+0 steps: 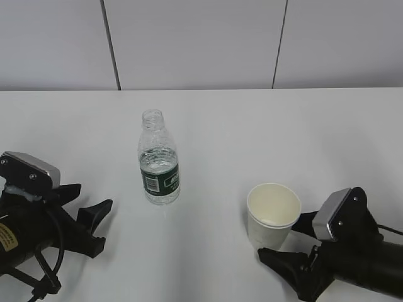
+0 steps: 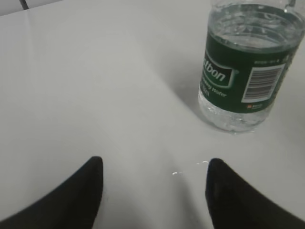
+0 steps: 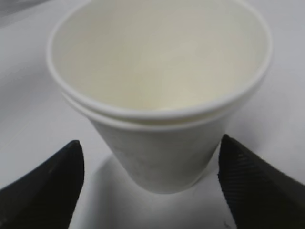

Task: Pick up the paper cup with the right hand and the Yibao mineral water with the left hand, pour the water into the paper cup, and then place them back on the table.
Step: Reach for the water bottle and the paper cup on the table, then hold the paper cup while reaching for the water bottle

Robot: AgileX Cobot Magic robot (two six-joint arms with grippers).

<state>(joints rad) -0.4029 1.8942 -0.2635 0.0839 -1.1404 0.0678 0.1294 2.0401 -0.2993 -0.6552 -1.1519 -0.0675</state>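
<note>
The Yibao mineral water (image 1: 158,162), a clear uncapped bottle with a green label, stands upright at the table's middle left. My left gripper (image 1: 101,226) is open and empty, low over the table to the bottle's left and nearer the front. In the left wrist view the bottle (image 2: 243,71) stands ahead and right of the open gripper (image 2: 155,167). The paper cup (image 1: 272,212) stands upright and empty at the front right; its rim looks doubled. My right gripper (image 1: 283,237) is open, one finger on each side of the cup's base (image 3: 159,152), not touching it; it shows in the right wrist view (image 3: 149,149).
The white table (image 1: 227,132) runs back to a grey panelled wall (image 1: 189,44). A few small water drops (image 2: 177,172) lie on the table between my left fingertips.
</note>
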